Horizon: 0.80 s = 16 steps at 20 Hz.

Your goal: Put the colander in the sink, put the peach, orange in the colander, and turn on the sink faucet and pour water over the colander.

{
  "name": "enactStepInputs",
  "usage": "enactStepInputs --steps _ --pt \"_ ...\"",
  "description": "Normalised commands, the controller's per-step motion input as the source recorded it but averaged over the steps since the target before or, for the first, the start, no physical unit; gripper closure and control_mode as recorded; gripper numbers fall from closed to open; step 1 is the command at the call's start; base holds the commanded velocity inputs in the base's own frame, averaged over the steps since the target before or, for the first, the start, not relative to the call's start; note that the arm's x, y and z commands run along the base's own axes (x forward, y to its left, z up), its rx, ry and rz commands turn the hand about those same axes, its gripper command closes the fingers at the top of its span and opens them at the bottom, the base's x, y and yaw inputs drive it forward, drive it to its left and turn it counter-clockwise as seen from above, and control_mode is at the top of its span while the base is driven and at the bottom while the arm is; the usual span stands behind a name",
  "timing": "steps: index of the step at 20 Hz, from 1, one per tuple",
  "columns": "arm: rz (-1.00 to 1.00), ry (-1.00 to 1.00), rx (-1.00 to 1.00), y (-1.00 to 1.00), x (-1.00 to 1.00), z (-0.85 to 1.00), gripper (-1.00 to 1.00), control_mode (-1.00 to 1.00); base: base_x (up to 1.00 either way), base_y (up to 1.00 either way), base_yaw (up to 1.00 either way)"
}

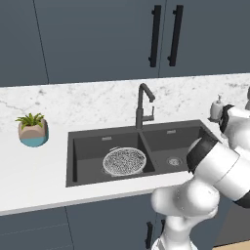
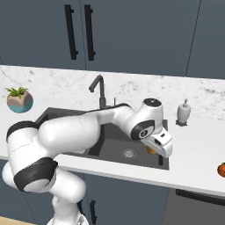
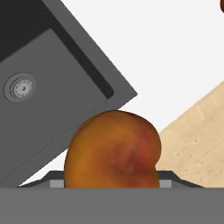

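Note:
My gripper (image 2: pixel 152 151) is shut on the peach (image 3: pixel 113 151), a reddish-orange fruit with a red blush that hides the fingertips in the hand view. It hangs just above the front right corner of the dark grey sink (image 1: pixel 88 146), over the right basin (image 2: pixel 115 147). The white mesh colander (image 1: pixel 124 161) sits in the left basin with nothing in it. The orange (image 2: pixel 222 169) lies on the counter at the far right edge. The black faucet (image 1: pixel 142 105) stands behind the divider between the basins, and no water runs from it.
A white soap dispenser (image 2: pixel 183 112) stands on the counter behind the sink's right corner. A small potted plant (image 1: pixel 32 130) is on the counter to the left. My own arm (image 2: pixel 88 127) reaches across the sink. Dark cabinets hang above the marble backsplash.

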Motion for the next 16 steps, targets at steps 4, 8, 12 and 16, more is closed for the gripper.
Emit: enactStepInputs --steps 4,8,12,16 --pt "0.06 0.11 0.00 1.00 0.00 0.22 1.00 -1.00 0.00 0.00 0.00" --pt "0.06 0.14 0.00 1.00 0.00 0.10 1.00 -1.00 0.00 0.00 0.00" --pt "0.05 0.15 0.00 1.00 0.00 0.07 1.00 -1.00 0.00 0.00 0.00" --pt "0.05 0.18 0.00 1.00 0.05 0.11 1.00 -1.00 0.00 0.00 0.00"
